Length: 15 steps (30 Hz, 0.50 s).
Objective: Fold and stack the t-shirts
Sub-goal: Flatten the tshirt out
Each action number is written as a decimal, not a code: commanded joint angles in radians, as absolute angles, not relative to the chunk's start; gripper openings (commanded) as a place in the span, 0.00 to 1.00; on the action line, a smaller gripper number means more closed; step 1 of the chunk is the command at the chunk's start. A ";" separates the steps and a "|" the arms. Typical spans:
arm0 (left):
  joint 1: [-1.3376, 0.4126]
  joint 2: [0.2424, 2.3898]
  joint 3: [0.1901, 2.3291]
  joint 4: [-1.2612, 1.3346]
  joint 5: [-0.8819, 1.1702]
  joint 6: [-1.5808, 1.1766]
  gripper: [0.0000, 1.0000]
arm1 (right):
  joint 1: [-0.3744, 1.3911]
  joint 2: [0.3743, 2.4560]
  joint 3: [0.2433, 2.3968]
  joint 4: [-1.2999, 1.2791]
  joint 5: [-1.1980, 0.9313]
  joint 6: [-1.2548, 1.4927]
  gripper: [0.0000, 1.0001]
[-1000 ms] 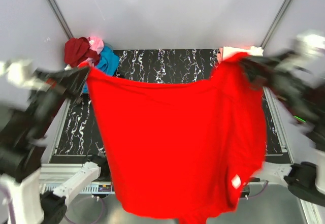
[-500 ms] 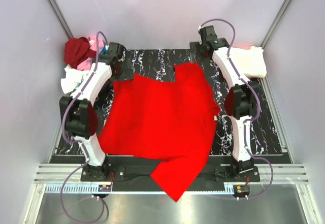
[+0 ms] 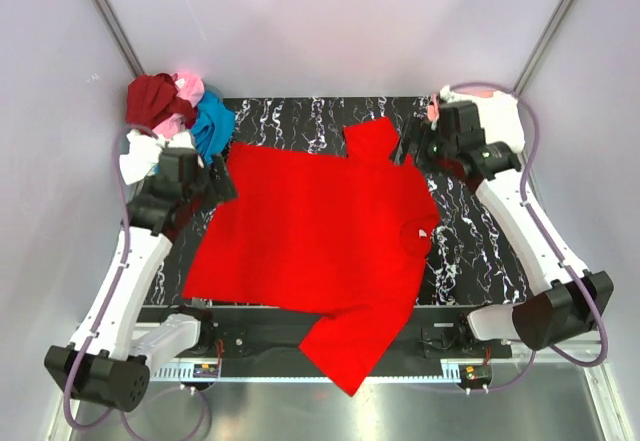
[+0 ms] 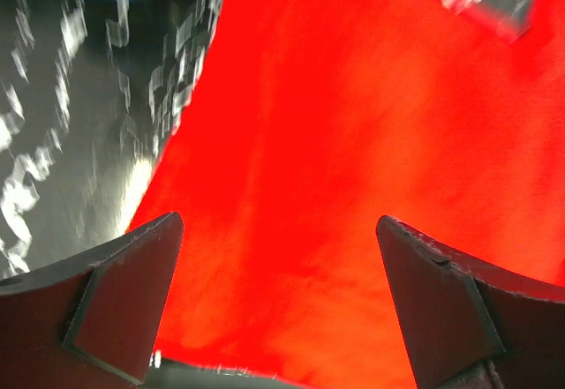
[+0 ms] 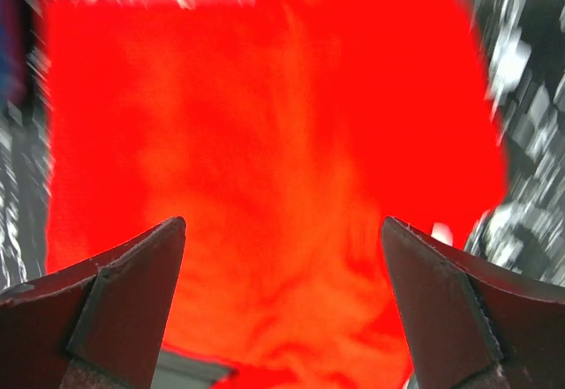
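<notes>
A bright red t-shirt point(image 3: 320, 231) lies spread flat on the black marbled table point(image 3: 480, 251). One sleeve point(image 3: 350, 356) hangs over the near edge and the other point(image 3: 372, 139) points to the back. My left gripper point(image 3: 218, 189) hovers open at the shirt's left back corner, holding nothing. My right gripper point(image 3: 410, 147) hovers open beside the back sleeve, also with nothing in it. In the left wrist view the open left gripper point(image 4: 278, 221) looks down on red cloth point(image 4: 353, 142). In the right wrist view the open right gripper point(image 5: 282, 221) looks down on the red shirt point(image 5: 265, 142).
A loose pile sits at the back left corner: dark red shirt point(image 3: 150, 99), pink shirt point(image 3: 188, 86), blue shirt point(image 3: 212, 126), white shirt point(image 3: 138, 158). Light folded shirts point(image 3: 500, 121) lie at the back right, a salmon edge point(image 3: 433, 111) beside them. Grey walls enclose the table.
A second ago both grippers held the red shirt up in the air. They have let go, the shirt has dropped flat on the table, and both arms have drawn back to the sides.
</notes>
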<state>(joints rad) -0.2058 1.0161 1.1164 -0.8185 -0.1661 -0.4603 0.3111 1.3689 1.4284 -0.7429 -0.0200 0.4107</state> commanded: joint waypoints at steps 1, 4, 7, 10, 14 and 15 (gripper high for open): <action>-0.206 0.950 0.932 -0.790 -0.111 -0.514 0.99 | 0.313 1.378 1.247 -0.719 -0.106 0.555 1.00; -0.215 0.882 0.810 -0.784 -0.086 -0.535 0.99 | 0.311 1.368 1.181 -0.736 -0.098 0.568 1.00; -0.285 0.880 0.842 -0.837 -0.173 -0.580 0.99 | 0.311 1.428 1.181 -0.765 -0.094 0.563 1.00; -0.285 0.952 0.871 -0.874 -0.204 -0.604 0.99 | 0.310 1.532 1.239 -0.795 -0.063 0.523 1.00; -0.285 1.060 0.830 -0.783 -0.140 -0.620 0.99 | 0.261 1.724 1.322 -0.808 -0.067 0.491 1.00; -0.284 1.093 0.812 -0.741 -0.138 -0.624 0.99 | 0.253 1.759 1.341 -0.816 -0.069 0.479 1.00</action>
